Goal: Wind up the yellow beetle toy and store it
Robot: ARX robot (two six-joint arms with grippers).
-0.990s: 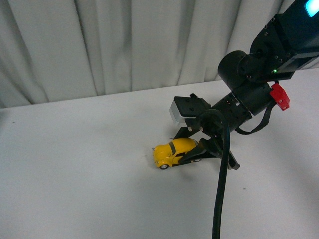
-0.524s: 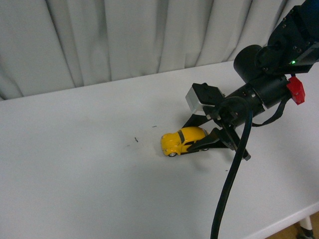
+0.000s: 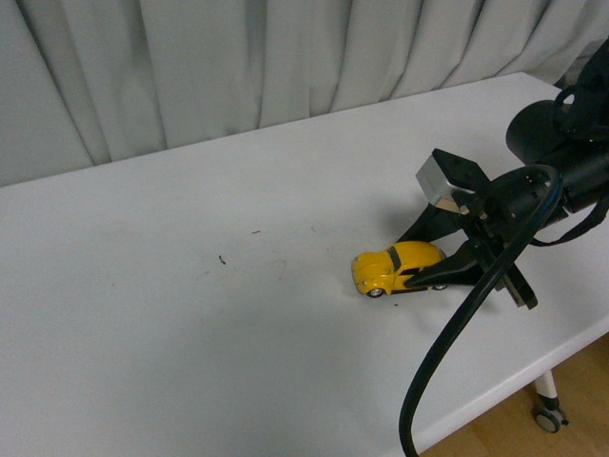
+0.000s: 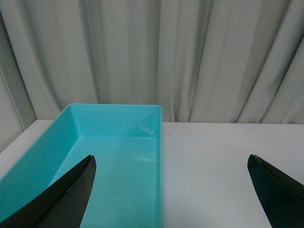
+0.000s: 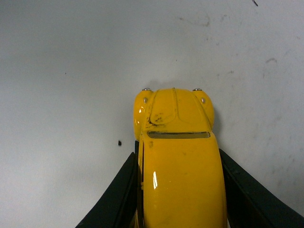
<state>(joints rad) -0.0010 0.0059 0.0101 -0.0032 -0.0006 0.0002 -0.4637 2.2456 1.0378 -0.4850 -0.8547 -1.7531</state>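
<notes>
The right gripper (image 3: 411,267) is clamped on the yellow beetle toy (image 3: 381,268) at 4 o'clock, while the left gripper (image 4: 171,161) stands apart facing the turquoise bin (image 4: 114,156), so storing is not yet done.

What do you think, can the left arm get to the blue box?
Probably yes. The left gripper is open and points at the blue box, which sits close ahead on the table with nothing between them. The front view shows neither, though.

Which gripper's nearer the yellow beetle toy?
Right. The right gripper clamps the yellow beetle toy; the left gripper hangs open near a teal bin, no toy in its view.
</notes>
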